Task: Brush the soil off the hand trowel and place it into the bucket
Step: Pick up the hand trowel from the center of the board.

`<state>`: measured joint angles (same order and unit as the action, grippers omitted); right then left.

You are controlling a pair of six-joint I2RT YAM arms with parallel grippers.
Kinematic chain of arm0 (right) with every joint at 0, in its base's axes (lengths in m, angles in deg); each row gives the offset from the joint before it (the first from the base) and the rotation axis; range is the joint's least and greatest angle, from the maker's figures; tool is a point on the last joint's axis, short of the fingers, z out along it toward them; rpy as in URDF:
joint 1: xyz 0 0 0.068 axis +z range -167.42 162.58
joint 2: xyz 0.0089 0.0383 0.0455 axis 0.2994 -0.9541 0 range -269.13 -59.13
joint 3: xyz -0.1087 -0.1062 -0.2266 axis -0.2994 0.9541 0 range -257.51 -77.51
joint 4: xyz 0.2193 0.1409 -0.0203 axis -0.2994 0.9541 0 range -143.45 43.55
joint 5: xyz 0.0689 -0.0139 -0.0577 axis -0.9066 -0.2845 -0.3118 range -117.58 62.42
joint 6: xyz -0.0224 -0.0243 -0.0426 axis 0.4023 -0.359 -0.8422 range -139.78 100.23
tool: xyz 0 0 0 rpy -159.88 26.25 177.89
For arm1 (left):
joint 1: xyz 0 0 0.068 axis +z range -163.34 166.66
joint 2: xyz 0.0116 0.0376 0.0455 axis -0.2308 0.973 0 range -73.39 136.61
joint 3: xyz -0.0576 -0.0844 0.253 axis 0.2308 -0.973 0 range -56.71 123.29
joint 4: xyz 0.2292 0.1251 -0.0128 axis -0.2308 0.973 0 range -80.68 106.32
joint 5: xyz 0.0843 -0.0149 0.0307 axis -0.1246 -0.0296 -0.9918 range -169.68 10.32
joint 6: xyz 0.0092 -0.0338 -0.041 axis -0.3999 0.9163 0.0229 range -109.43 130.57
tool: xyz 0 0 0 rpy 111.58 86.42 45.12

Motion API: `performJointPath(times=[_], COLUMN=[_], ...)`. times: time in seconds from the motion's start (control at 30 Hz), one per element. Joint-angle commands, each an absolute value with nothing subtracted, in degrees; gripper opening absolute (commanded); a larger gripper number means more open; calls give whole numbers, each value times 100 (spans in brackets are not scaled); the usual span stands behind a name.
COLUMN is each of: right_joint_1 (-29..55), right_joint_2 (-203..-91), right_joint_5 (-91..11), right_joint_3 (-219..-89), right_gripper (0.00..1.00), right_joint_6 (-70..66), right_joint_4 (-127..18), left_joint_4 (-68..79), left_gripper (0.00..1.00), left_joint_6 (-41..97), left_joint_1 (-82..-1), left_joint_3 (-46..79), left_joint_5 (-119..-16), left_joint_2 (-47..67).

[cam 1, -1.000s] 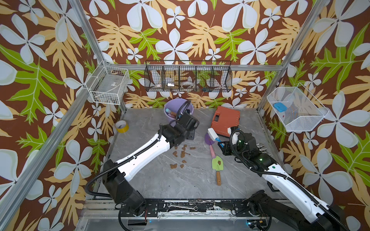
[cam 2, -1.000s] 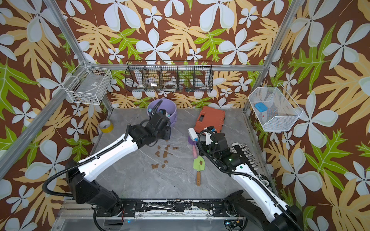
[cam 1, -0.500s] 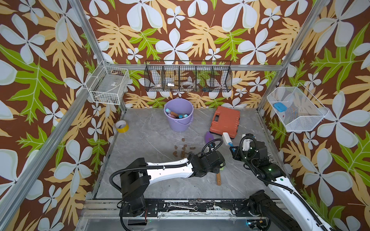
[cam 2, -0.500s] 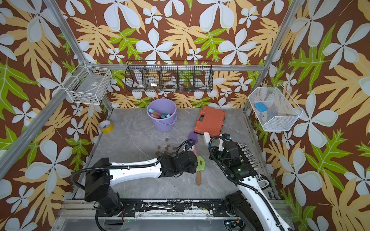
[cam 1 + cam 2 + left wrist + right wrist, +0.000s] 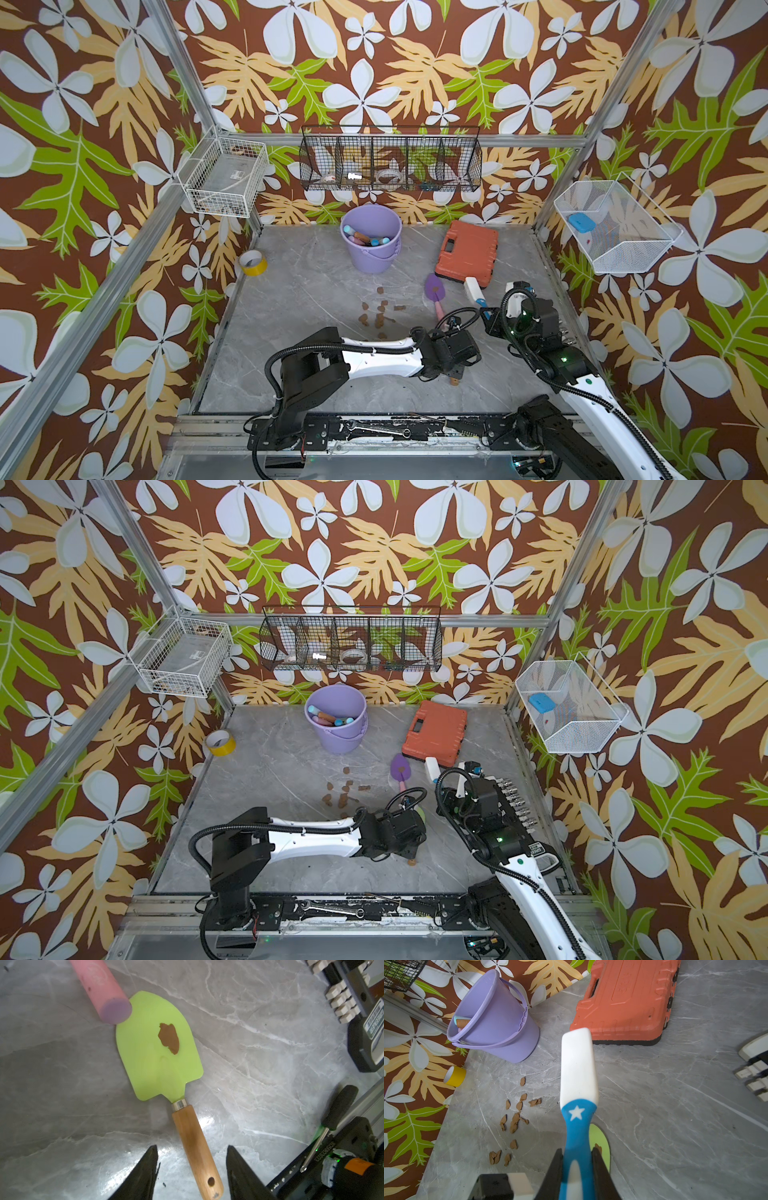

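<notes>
The hand trowel, green blade (image 5: 153, 1053) and wooden handle (image 5: 193, 1138), lies flat on the grey table with one brown soil blob (image 5: 169, 1038) stuck on the blade. My left gripper (image 5: 191, 1148) is open, its jaws straddling the handle's end without touching it. In a top view only the handle tip (image 5: 454, 379) shows beneath the left wrist. My right gripper (image 5: 577, 1152) is shut on a blue-and-white brush (image 5: 578, 1072), held above the table near the blade. The lavender bucket (image 5: 371, 245) stands at the back with tool handles inside. Loose soil (image 5: 376, 318) lies scattered mid-table.
A purple trowel with a pink handle (image 5: 435, 288) carries its own soil blob and lies by the green blade. An orange tool case (image 5: 467, 253) lies at the back right, a yellow tape roll (image 5: 252, 262) at the left edge. A socket rail (image 5: 515, 804) lines the right side.
My left arm swung from the bucket down to the green trowel's handle and its jaws opened wider. My right arm drew back to the right with the brush.
</notes>
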<state>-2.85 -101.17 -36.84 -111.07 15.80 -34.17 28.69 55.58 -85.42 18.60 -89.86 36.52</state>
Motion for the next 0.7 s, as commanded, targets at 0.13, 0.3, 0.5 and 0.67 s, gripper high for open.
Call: performJointPath(times=[0.13, 0.3, 0.5, 0.67], right_joint_1=[-283, -283, -283, -283], right_joint_2=[-10166, -10131, -10113, -10104], right_joint_5=[-3742, -3692, -3690, -3667], right_joint_3=[-11148, -11127, -11136, -11141], right_gripper=[0, 0, 0, 0], right_joint_6=[1529, 1516, 1515, 1520], right_joint_4=[-3628, -3617, -3624, -3634], left_joint_4=[2936, 3043, 3454, 3857], left_gripper=[55, 55, 53, 49], left_joint_6=[5447, 5386, 5296, 5259], left_joint_1=[-8551, -8568, -8691, -8833], left_joint_3=[2039, 2177, 2486, 2723], left_joint_5=[-8934, -9029, -9467, -9756], left_joint_2=[3948, 4189, 4480, 4673])
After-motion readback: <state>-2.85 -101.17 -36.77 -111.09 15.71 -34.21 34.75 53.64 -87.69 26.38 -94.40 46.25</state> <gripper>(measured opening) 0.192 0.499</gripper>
